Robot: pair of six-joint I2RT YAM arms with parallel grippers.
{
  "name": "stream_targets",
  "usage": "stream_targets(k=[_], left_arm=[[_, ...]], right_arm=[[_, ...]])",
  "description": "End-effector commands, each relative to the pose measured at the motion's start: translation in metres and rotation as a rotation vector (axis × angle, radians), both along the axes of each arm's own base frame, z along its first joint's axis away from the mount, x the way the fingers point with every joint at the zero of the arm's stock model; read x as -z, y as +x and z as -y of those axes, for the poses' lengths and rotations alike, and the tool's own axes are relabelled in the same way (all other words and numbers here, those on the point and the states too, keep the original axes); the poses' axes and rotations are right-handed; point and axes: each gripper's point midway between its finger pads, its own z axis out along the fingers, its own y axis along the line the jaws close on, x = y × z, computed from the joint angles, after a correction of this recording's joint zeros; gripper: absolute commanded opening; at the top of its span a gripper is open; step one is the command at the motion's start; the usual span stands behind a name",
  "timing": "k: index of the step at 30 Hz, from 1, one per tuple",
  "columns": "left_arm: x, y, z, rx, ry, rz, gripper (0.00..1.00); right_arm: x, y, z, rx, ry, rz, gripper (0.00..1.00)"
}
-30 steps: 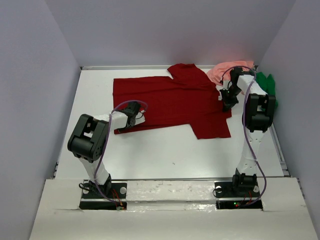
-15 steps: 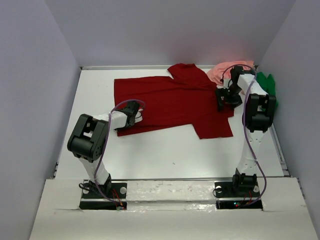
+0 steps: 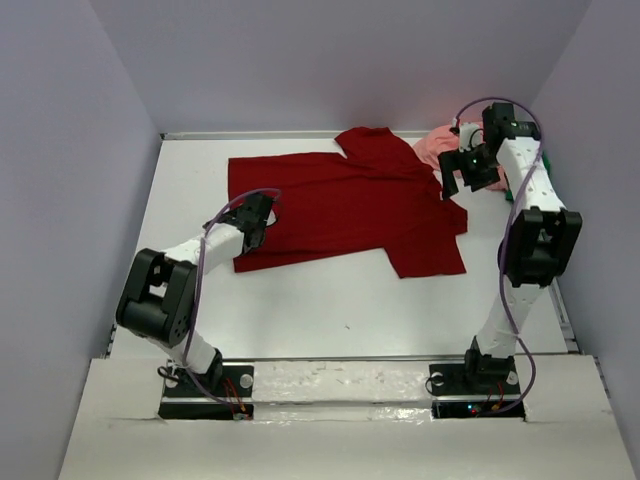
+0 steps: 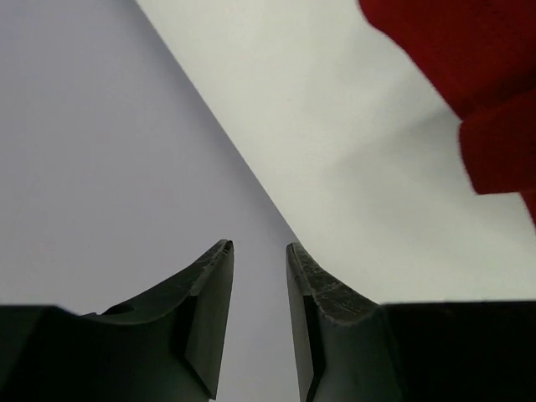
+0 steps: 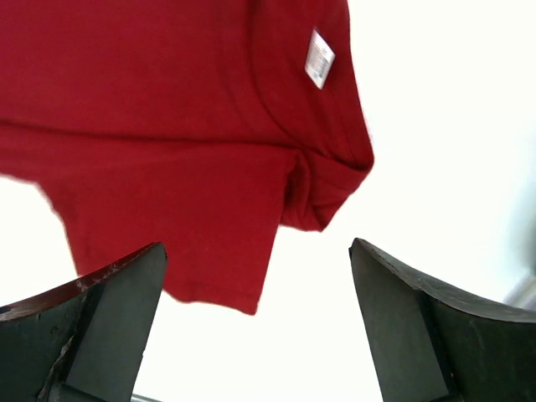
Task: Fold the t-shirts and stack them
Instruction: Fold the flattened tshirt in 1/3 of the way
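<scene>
Though invisible overhead, label [image 5: 319,57] on red t-shirt [image 5: 167,109]; left tool [image 4: 258,244], right tool [image 5: 257,245] apart.

Bare white tabletop [image 3: 330,310] lies open at six o'clock; a spread dark red cloth t-shirt [image 3: 350,205] covers the centre, and a crumpled salmon pink cloth t-shirt [image 3: 436,148] crowds two o'clock.

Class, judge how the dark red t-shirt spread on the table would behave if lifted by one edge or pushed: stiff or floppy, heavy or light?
Probably floppy: the dark red t-shirt lies flat and one edge folds over itself, so a lifted edge would likely drape. It looks thin, so probably light. Pushed, it would likely bunch rather than slide.
</scene>
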Motion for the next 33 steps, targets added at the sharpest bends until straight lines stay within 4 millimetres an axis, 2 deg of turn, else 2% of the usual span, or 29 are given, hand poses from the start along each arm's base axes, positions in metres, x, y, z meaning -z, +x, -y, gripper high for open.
stream_targets(k=[1,2,3,4,6,7,8,10,11,12,13,14,16,18,22,23,27,28,33], left_arm=[[-0.059,0.01,0.0,-0.05,-0.124,0.208,0.45],[-0.07,0.014,0.005,-0.049,-0.196,0.236,0.45],[-0.077,0.017,0.013,-0.047,-0.344,0.277,0.45],[-0.087,0.018,0.018,-0.043,-0.421,0.294,0.46],[-0.096,0.019,0.028,-0.023,-0.554,0.323,0.47],[-0.101,0.017,0.032,-0.005,-0.653,0.349,0.48],[-0.101,0.016,0.035,0.01,-0.692,0.352,0.5],[-0.103,0.011,0.03,0.007,-0.72,0.385,0.51],[-0.095,0.008,0.022,-0.015,-0.713,0.39,0.51],[-0.092,0.006,0.017,-0.027,-0.712,0.399,0.51],[-0.098,0.004,0.013,-0.025,-0.719,0.437,0.51],[-0.091,-0.002,0.006,-0.049,-0.724,0.436,0.51],[-0.1,-0.006,0.002,-0.043,-0.764,0.486,0.54],[-0.105,-0.009,-0.009,-0.07,-0.794,0.527,0.6],[-0.102,-0.014,-0.021,-0.113,-0.819,0.531,0.6],[-0.101,-0.014,-0.02,-0.107,-0.826,0.526,0.6],[-0.099,-0.019,-0.035,-0.151,-0.828,0.549,0.6],[-0.101,-0.02,-0.04,-0.161,-0.825,0.562,0.6],[-0.1,-0.022,-0.046,-0.18,-0.828,0.569,0.6]], right_arm=[[-0.078,-0.029,-0.016,-0.197,0.031,0.2,0.95],[-0.081,-0.039,-0.018,-0.24,0.031,0.209,0.95],[-0.083,-0.058,-0.02,-0.321,-0.005,0.224,0.94],[-0.08,-0.065,-0.014,-0.369,-0.053,0.237,0.92],[-0.076,-0.079,-0.009,-0.436,-0.107,0.263,0.92],[-0.067,-0.102,-0.009,-0.476,-0.141,0.253,0.91],[-0.064,-0.109,-0.011,-0.538,-0.173,0.27,0.91],[-0.061,-0.123,-0.012,-0.596,-0.216,0.288,0.91],[-0.055,-0.137,-0.013,-0.643,-0.251,0.288,0.91],[-0.053,-0.141,-0.014,-0.665,-0.272,0.295,0.91],[-0.039,-0.151,-0.011,-0.684,-0.295,0.263,0.91],[-0.042,-0.154,-0.01,-0.722,-0.331,0.296,0.91],[-0.032,-0.16,-0.005,-0.753,-0.385,0.282,0.91],[-0.014,-0.166,-0.002,-0.804,-0.424,0.267,0.92],[0.011,-0.166,0.003,-0.862,-0.49,0.242,0.92],[0.016,-0.165,0.0,-0.877,-0.494,0.241,0.92],[0.041,-0.16,-0.009,-0.919,-0.506,0.227,0.92],[0.053,-0.163,-0.014,-0.94,-0.496,0.203,0.92],[0.069,-0.158,-0.039,-0.976,-0.468,0.196,0.91]])
